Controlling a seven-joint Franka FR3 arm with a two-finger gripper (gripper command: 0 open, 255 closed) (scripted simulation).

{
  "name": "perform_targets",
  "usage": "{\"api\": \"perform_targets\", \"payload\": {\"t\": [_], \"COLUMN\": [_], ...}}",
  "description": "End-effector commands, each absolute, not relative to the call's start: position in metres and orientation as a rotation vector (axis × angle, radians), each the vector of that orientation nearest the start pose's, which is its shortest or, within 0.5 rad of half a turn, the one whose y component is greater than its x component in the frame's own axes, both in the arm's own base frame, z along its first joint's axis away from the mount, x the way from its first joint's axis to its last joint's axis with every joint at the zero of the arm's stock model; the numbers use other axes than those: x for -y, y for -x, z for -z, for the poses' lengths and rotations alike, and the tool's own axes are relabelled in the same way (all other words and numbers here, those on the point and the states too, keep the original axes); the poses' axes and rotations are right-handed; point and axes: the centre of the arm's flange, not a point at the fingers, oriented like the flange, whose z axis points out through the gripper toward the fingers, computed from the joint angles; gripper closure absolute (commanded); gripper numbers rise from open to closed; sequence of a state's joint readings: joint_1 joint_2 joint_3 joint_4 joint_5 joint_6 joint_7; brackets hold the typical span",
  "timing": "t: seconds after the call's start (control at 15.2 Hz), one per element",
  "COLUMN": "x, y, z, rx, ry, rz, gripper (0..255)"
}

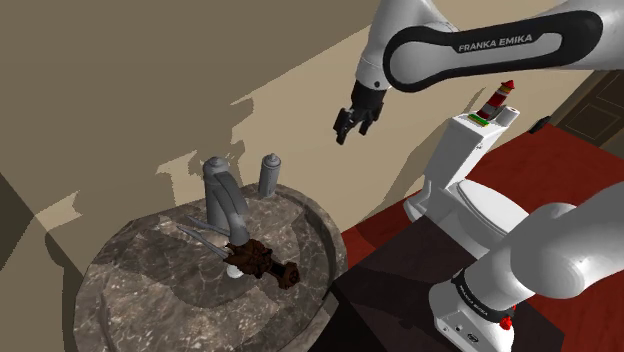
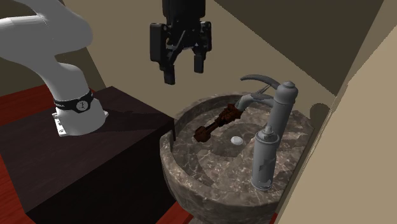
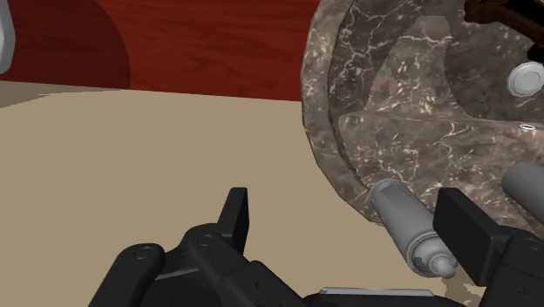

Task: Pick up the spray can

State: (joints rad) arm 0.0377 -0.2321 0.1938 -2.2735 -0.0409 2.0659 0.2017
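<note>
The spray can (image 1: pixel 269 174) is a plain grey cylinder with a narrow cap. It stands upright on the rim of a dark marbled sink (image 1: pixel 130 300), beside the grey faucet (image 1: pixel 222 200). My black gripper (image 1: pixel 350 132) hangs open in the air, well above the sink and off to the shoulder view's right of the can. From the second exterior view, the can (image 2: pixel 264 158) is at the near rim and the gripper (image 2: pixel 184 73) is high over the basin's far side. Seen from the wrist, the can (image 3: pixel 405 222) lies far below, between the spread fingers (image 3: pixel 466 228), untouched.
A brown object (image 1: pixel 262 262) lies in the basin near the drain (image 2: pixel 236 139). A white toilet (image 1: pixel 470 190) with a small red-and-white item (image 1: pixel 497 100) on its tank stands to the right. A beige wall rises behind the sink. My dark stand (image 2: pixel 95 153) sits on a red floor.
</note>
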Motion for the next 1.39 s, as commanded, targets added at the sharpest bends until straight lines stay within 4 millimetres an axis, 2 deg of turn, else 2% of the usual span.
{"api": "perform_targets", "payload": {"t": [0.0, 1.06, 1.32], "x": [-0.124, -0.238, -0.24], "y": [-0.484, -0.621, -0.623], "z": [-0.44, -0.325, -0.307], "rx": [0.081, 0.153, 0.154], "ry": [3.211, 3.188, 3.188], "rz": [0.054, 0.004, 0.003], "gripper": [0, 0, 0]}}
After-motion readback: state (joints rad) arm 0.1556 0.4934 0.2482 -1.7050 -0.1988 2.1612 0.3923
